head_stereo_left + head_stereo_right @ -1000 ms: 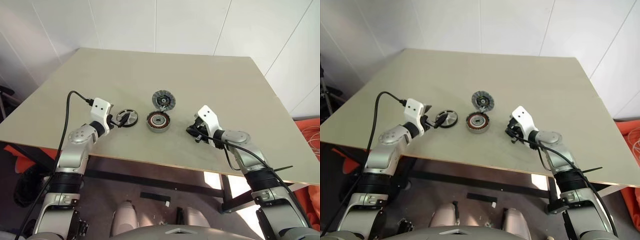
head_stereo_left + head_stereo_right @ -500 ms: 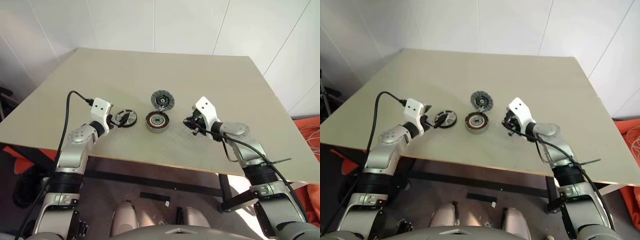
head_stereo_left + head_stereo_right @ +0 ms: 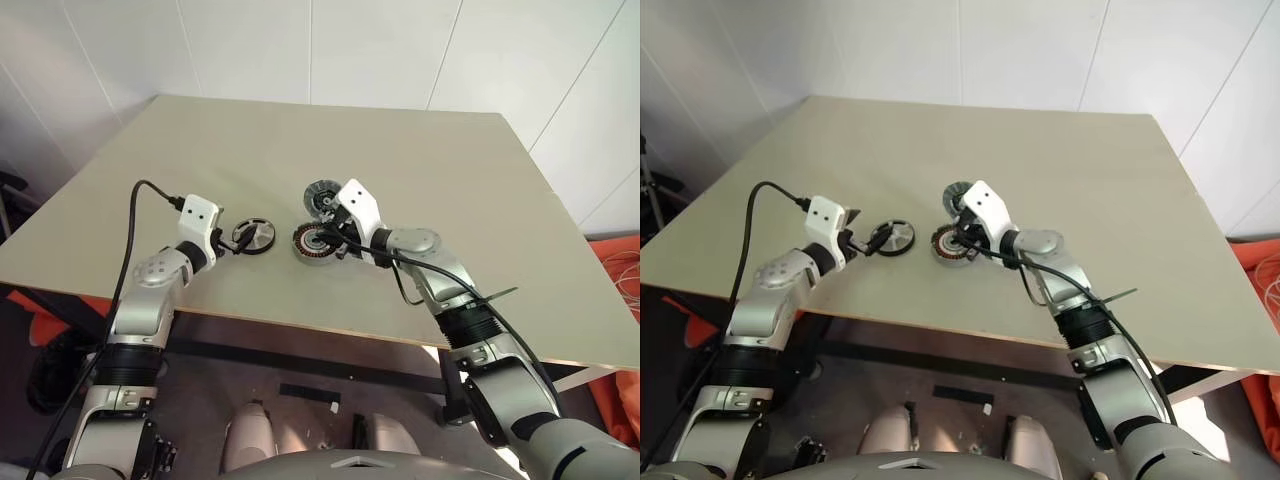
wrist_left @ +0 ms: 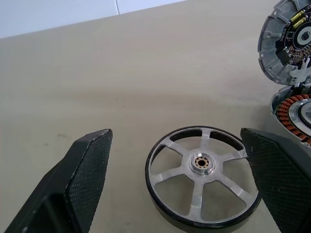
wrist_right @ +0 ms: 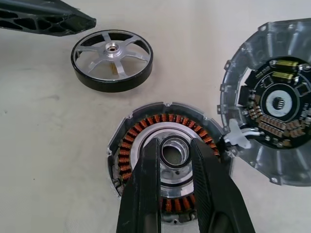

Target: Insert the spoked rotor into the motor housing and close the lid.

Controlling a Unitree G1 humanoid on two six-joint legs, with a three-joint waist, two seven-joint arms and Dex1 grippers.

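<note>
Silver spoked rotor (image 4: 202,181) flat, hub up, between spread left claw (image 4: 180,182); right claw (image 5: 174,182) nearly closed.

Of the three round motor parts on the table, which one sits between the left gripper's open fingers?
The spoked rotor: the silver wheel with broad spokes and a dark rim. The motor housing shows copper windings, and the lid lies open beside it.
</note>
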